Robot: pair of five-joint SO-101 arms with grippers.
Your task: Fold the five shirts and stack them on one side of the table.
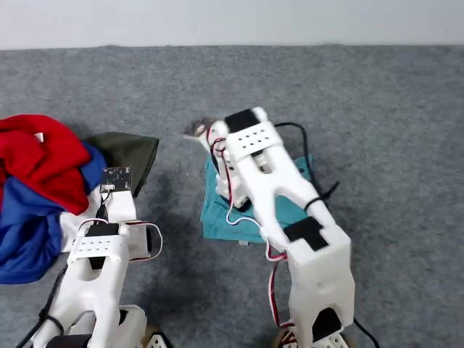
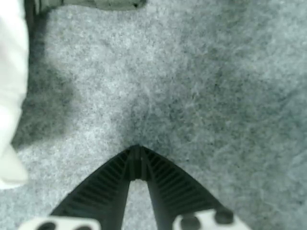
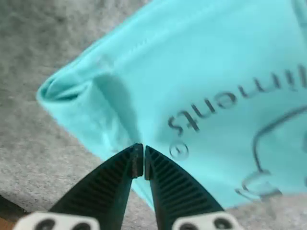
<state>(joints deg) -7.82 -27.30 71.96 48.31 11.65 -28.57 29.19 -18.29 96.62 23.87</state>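
Stock on the table (image 1: 377,109): five garments, two arms. Teal shirt (image 1: 217,221), folded to a compact block with print facing up, lies near the middle of the table, toward the near edge; the right arm stands over it and hides much of it, so its long axis cannot be told. Right gripper (image 3: 139,153): jaws drawn together, tips poised at one folded edge of the teal shirt (image 3: 206,72), close to a corner; the cloth's edge is pinched between them. Unfolded pile at the left edge: red shirt (image 1: 40,156) on top, blue shirt (image 1: 29,232) beneath it and spilling toward the near edge, dark green shirt (image 1: 127,148) sticking out on the side toward the table's middle, and a strip of white cloth (image 1: 69,225), probably the fifth shirt. Left gripper (image 2: 136,155): jaws closed, holding nothing, above bare table just beside the pile, with the dark green shirt (image 2: 96,4) a little beyond its tips. Governing relation, as judged: the teal shirt sits directly below the right gripper, well apart from the pile; the left arm is the nearer one to the four shirts yet to be folded.
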